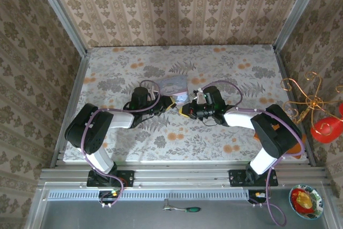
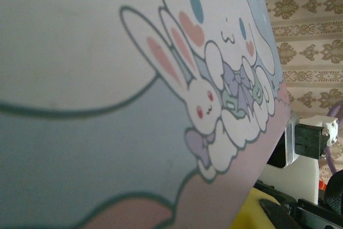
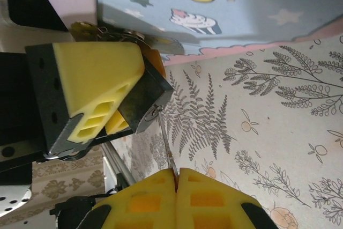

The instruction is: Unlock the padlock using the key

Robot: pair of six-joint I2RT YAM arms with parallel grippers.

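Reached inward to mid-frame with the left gripper (image 1: 171, 104) clamped on the padlock (image 3: 144, 100), a dark square block at centre-left. Pinched the key (image 3: 165, 142), a thin sliver, in the right gripper (image 3: 176, 174), tip touching the lock.

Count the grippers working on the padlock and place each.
2. The left gripper holds the padlock beside the cartoon tin; the right gripper, facing it, pinches the key, its tip at the padlock's keyhole.
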